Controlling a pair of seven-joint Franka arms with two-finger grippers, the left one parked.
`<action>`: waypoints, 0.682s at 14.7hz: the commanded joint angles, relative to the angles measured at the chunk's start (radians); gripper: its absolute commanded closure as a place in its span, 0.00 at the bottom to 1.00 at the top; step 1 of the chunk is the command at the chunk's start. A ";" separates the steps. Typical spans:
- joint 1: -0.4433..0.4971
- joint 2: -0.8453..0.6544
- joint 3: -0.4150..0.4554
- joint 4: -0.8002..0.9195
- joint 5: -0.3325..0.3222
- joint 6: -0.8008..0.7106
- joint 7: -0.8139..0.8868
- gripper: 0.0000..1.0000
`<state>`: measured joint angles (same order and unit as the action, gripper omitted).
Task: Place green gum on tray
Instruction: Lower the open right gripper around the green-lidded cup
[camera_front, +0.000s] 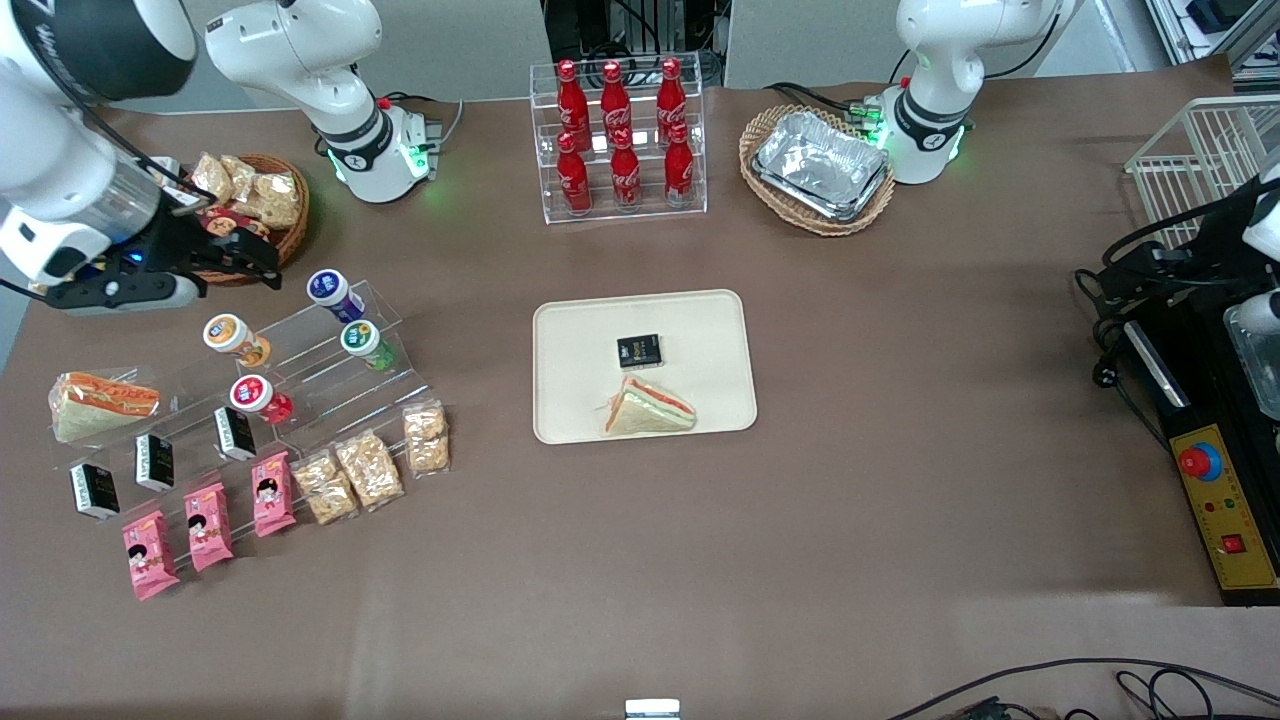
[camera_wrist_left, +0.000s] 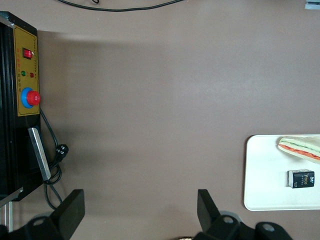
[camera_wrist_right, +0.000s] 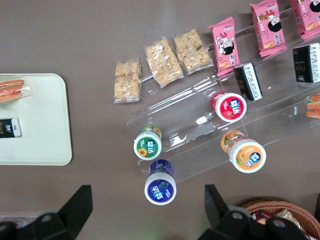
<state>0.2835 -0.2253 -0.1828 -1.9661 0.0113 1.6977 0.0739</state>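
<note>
Because my claw (camera_wrist_right: 145, 210) hangs spread wide and empty above the clear acrylic stepped rack (camera_front: 330, 370), the small green-bodied gum bottle (camera_front: 366, 342) sits there ungrasped. I fear clipping the blue-bodied bottle (camera_front: 334, 292) just beside it, far from the cream rectangular tray (camera_front: 700, 330) mid-bench.

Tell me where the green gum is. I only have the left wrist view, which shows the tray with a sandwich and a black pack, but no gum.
Observer: The green gum lies on a clear stepped rack toward the working arm's end of the table, not on the tray.
Operator: And the gripper?
Observer: The gripper hovers open and empty, farther from the front camera than the rack, by a wicker snack basket.
Operator: Anything crowding the gum?
Observer: The blue gum is its nearest neighbour, just farther from the front camera.
</note>
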 joint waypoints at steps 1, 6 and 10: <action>0.006 -0.036 -0.001 -0.077 -0.013 0.060 0.011 0.00; 0.006 -0.039 -0.001 -0.368 -0.014 0.356 -0.002 0.00; 0.006 0.021 -0.001 -0.427 -0.014 0.454 -0.005 0.00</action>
<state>0.2836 -0.2149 -0.1807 -2.3528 0.0100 2.0934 0.0724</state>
